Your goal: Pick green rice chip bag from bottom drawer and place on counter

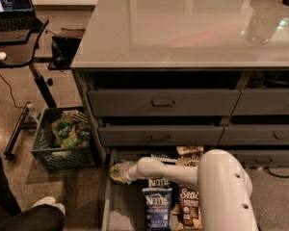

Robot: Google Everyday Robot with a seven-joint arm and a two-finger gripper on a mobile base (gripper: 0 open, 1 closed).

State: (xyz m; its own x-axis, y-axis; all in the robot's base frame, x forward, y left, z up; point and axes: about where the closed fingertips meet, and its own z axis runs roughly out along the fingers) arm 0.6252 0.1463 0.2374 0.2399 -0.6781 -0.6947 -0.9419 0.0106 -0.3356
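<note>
Where the white arm [173, 171] ends, the gripper [125, 171] is raised over the bottom drawer [107, 201], at the back left corner. It is right at the green rice chip bag [114, 173], and the 2 look like they touch. The gripper is closed, but it is not clear if it grips the bag.

The bag is small and light green with a pale patch. It is close to the left wall of the drawer, just under the front of the middle drawer [159, 136]. Only part of it shows, because the gripper covers its right side.

The bottom drawer is pulled out and has pale walls inside. To the right of the green bag are 2 blue Kettle bags [157, 211], 1 behind the other, with a brown Sea Salt bag [189, 203] beside them. More snack bags [189, 150] lie at the back.

Above the drawers is the counter [183, 28], wide, pale and shiny. On the floor to the left stands a green crate [62, 155] with green packs [67, 131] in it. A black desk [14, 52] with a laptop [9, 4] is at the far left.
</note>
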